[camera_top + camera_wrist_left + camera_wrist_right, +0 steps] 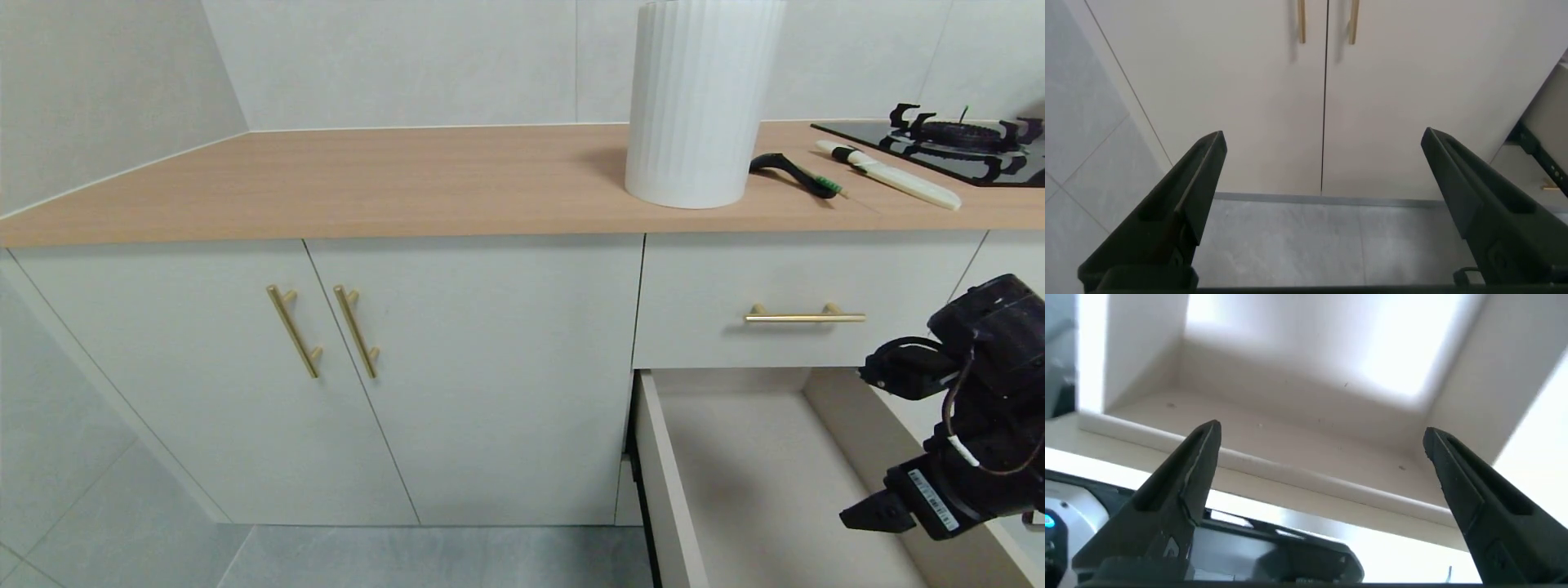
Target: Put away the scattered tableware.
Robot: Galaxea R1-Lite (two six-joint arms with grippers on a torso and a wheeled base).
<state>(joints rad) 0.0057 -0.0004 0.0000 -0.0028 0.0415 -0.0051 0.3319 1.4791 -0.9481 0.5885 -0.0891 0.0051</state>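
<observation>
Two utensils lie on the wooden counter (408, 175) at the right: a black-handled tool with a green tip (796, 173) and a white knife with a black band (890, 174). Below them the lower drawer (665, 474) is pulled out, with nothing visible inside. My right arm (980, 408) hangs over the drawer's right side. My right gripper (1319, 498) is open and holds nothing, and the pale drawer interior (1306, 351) lies beyond it. My left gripper (1323, 212) is also open with nothing in it, low in front of the double cabinet doors (1323, 90) and the grey floor.
A tall white ribbed cylinder (698, 102) stands on the counter just left of the utensils. A black gas hob (955, 143) sits at the far right. The upper drawer (804, 298) above the pulled-out one is closed. Tiled walls bound the counter at the back and left.
</observation>
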